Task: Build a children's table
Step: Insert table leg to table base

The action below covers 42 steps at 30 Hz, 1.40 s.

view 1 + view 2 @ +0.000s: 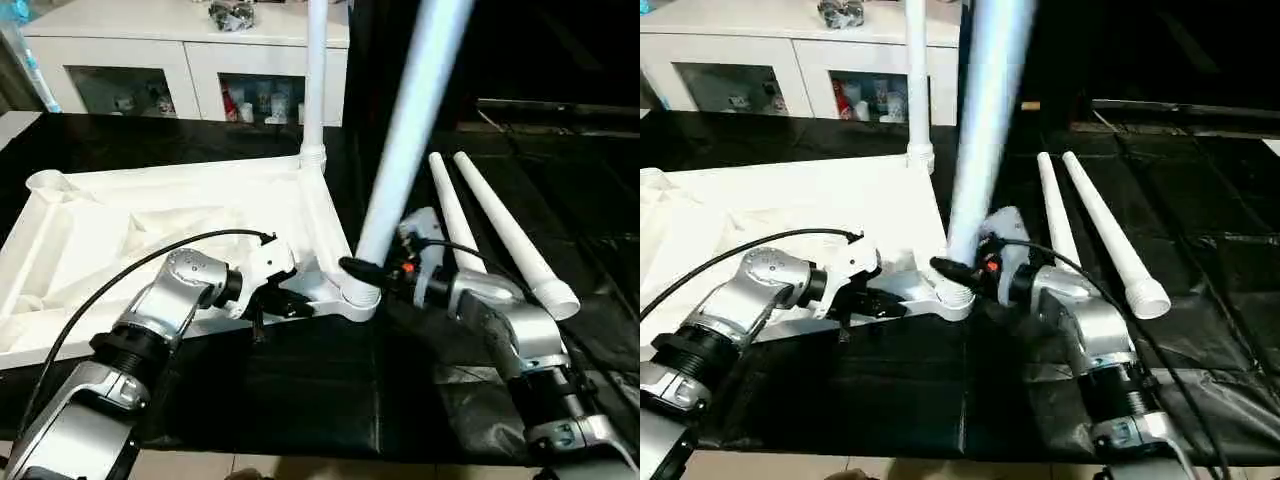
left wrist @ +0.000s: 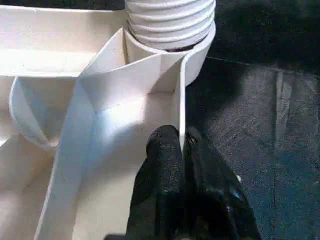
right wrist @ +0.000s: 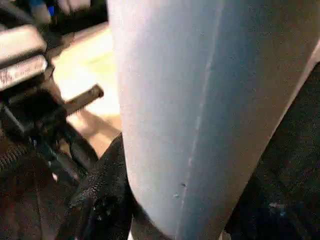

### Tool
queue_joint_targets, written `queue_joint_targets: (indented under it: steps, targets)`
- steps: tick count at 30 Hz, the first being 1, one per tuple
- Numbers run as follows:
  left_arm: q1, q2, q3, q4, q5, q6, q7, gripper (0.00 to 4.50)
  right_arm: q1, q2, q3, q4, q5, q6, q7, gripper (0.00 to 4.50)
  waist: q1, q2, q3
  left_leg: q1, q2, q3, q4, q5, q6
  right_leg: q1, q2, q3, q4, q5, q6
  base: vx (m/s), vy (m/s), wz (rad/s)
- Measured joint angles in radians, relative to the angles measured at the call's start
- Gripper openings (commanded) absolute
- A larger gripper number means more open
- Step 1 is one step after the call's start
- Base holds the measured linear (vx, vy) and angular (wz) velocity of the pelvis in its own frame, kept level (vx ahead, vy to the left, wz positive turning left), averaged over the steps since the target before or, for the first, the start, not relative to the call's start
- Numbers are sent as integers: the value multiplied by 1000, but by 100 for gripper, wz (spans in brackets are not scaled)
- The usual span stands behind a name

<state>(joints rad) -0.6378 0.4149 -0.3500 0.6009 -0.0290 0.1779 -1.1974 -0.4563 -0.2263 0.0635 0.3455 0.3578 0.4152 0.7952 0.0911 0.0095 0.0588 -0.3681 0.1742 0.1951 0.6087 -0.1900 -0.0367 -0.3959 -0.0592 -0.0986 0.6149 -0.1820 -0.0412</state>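
The table top (image 1: pixel 150 240) lies upside down on the black worktop (image 1: pixel 330 400). One leg (image 1: pixel 315 80) stands in the corner socket at 12 o'clock. The right gripper (image 1: pixel 375 270), jaws around a second leg (image 1: pixel 405 140), seems to be seating it in the near socket. The left gripper (image 2: pixel 182 150), jaws pressed together, pinches the top's rim. Two legs (image 1: pixel 500 230) lie at 3 o'clock, waiting.

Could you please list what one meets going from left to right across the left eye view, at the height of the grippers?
White plastic square tabletop, ribbed underside up → left gripper → tilted white tube leg in the near corner socket → right gripper → two loose white tapered legs on the black mat.
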Motion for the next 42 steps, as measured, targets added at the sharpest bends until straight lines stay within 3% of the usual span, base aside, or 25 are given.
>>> queue_joint_targets:
  steps: [4,8,11,14,17,25,30,35,42]
  targets:
    - [-3,-10,2,10,4,-1,4,0,35,17,-38,6,39,-19,-11,193,4,4,-2,0,0,0,0,0,0,0,0,0,0,0,0,0,0,0]
    - [-12,-28,2,36,4,-3,4,0,128,31,-46,-53,31,-107,-26,193,14,14,-6,0,0,0,0,0,1,1,0,0,-2,0,0,0,0,0]
    - [-21,-45,1,68,5,-13,11,0,175,26,-14,-87,-31,-215,-46,193,21,21,-11,0,0,0,-1,0,0,2,0,0,-3,-1,1,0,0,0]
    - [-28,-50,1,87,5,-26,13,0,188,14,19,-93,-83,-293,-59,193,22,22,-11,1,0,0,-1,0,0,3,0,0,-3,-4,6,0,0,0]
    - [-32,-53,1,99,7,-33,14,0,187,-3,42,-96,-119,-329,-65,193,20,22,-11,3,0,0,-1,0,0,5,0,0,-4,-4,6,0,0,0]
    - [-36,-50,1,123,22,-75,11,0,108,-46,93,-34,-160,-329,21,193,17,19,-10,10,0,0,-1,0,0,11,0,-1,-4,-4,7,0,0,0]
    - [-36,-17,-3,123,25,-106,-42,0,54,-60,111,13,-151,-308,134,193,12,5,-9,10,0,0,-4,0,0,11,0,-1,-4,-4,7,0,0,0]
    - [-39,-4,-12,123,35,-139,-74,0,34,-77,131,28,-149,-312,206,193,18,-4,-9,10,0,0,-5,-1,0,11,0,-1,-5,-5,8,0,0,0]
    - [-44,2,-21,127,47,-167,-122,0,42,-90,140,26,-143,-317,291,193,26,-6,-10,11,0,0,-6,-1,0,11,0,-1,-5,-6,7,0,0,0]
